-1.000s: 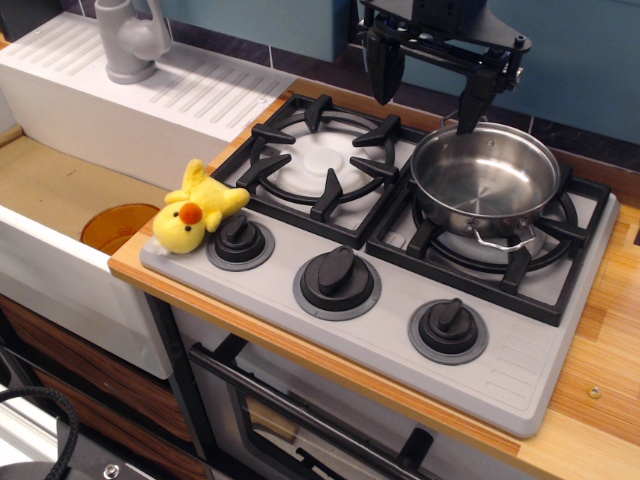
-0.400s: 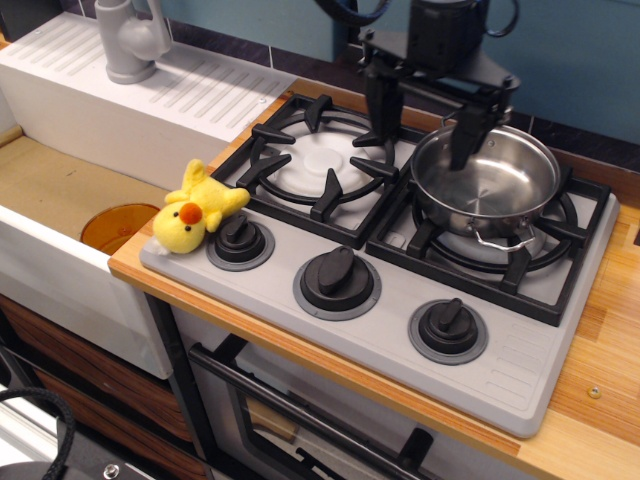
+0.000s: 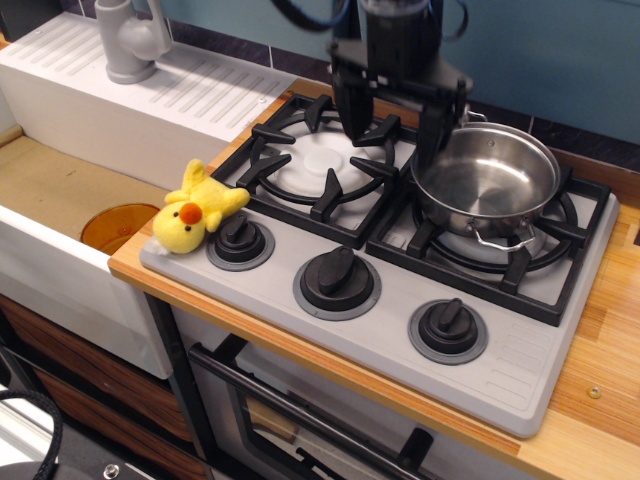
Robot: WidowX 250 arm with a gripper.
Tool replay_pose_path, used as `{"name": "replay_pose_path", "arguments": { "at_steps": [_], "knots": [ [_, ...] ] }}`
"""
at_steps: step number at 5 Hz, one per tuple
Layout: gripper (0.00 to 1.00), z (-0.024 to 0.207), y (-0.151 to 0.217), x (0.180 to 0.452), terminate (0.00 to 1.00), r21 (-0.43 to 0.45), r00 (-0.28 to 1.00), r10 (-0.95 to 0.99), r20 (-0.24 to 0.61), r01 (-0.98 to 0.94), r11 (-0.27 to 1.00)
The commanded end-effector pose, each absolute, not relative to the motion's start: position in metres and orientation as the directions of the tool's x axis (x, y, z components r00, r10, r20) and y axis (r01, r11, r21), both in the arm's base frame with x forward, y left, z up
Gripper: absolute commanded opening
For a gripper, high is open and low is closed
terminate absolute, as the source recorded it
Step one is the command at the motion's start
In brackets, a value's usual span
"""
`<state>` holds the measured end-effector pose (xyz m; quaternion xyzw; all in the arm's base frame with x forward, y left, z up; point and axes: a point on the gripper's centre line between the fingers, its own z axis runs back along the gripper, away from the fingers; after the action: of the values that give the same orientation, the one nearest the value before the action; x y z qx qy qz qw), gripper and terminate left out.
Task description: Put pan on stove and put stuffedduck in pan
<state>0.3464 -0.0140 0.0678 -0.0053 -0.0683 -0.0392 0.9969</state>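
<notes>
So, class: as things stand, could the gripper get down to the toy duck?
Probably yes: the duck lies uncovered at the stove's left corner, and the open gripper hangs above the burners.

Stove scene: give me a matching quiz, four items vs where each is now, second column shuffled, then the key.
1. pan
2. duck
3. gripper
4. faucet

A. over the gap between the burners, open
B. behind the sink
C. on the right burner
D. stove's front-left corner, by the left knob

Pairs: 1-C, 2-D, 3-A, 4-B
</notes>
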Motion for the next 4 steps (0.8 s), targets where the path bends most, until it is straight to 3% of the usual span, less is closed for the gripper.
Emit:
{"name": "replay_pose_path", "arguments": {
  "at_steps": [1, 4],
  "knots": [
    [1.0, 0.081, -0.015, 0.351, 0.0, 0.031, 0.978, -0.059, 0.202, 0.053, 0.998],
    [1.0, 0.06, -0.026, 0.362, 0.0, 0.038, 0.963, -0.084, 0.255, 0.077, 0.996]
  ]
}}
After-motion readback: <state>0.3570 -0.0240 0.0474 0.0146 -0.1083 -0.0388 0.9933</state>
